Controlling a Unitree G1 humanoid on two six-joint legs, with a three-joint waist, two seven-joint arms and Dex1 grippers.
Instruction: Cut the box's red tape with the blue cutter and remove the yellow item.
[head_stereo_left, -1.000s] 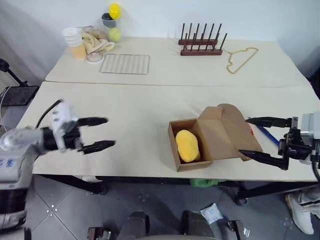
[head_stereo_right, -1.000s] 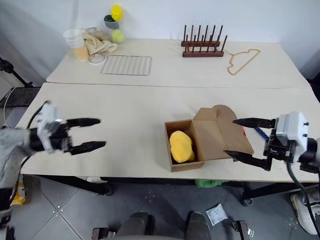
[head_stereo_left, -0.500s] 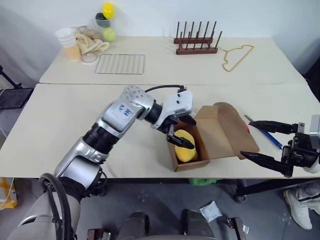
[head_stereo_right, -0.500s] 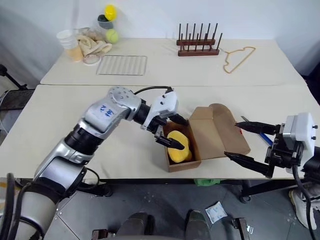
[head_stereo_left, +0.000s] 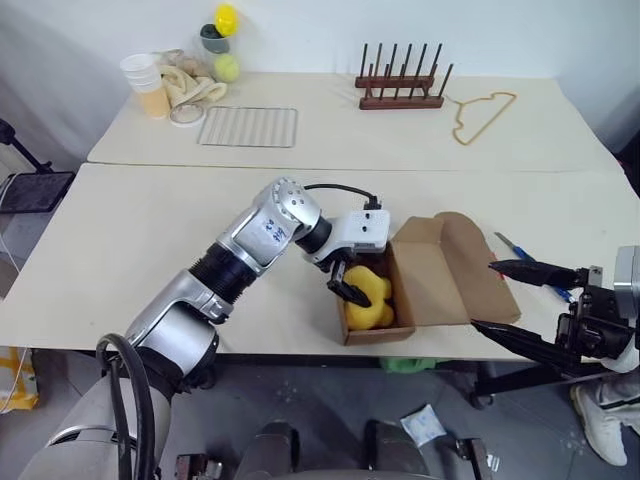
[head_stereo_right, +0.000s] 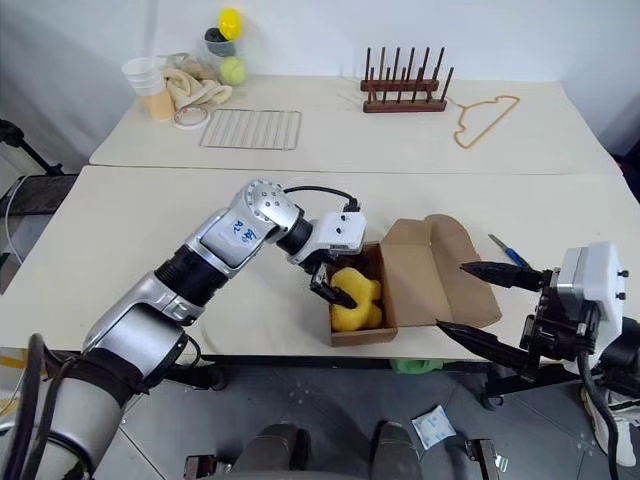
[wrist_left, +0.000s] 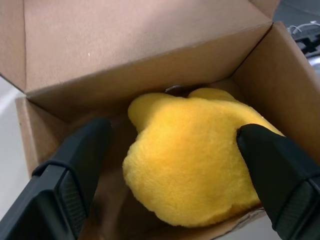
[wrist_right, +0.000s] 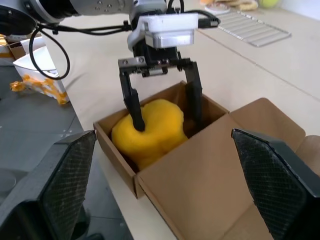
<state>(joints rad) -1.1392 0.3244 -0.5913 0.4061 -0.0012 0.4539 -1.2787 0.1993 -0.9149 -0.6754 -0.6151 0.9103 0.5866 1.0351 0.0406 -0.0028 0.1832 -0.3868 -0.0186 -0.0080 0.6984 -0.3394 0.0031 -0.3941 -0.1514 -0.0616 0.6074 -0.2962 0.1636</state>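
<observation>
Inside the box (head_stereo_right: 400, 290), which sits with flaps folded back near the front edge of the table (head_stereo_right: 140, 230), the yellow item (head_stereo_right: 355, 300) lies against the near wall. Reaching down into the carton, the left gripper (wrist_right: 161, 102) has its jaws wide, one black finger on each side of the plush; from the left wrist view the fingers (wrist_left: 75, 165) flank it closely, and whether they already press on it cannot be told. Off to the side the right gripper (head_stereo_right: 478, 310) hovers past the flap with jaws spread wide, holding nothing. Beyond it the blue cutter (head_stereo_left: 530, 262) lies on the table. Judged from this, the soft lump could squash and slip out if pinched too shallowly, or snag on the carton wall and drag the light box along, since nothing steadies it
</observation>
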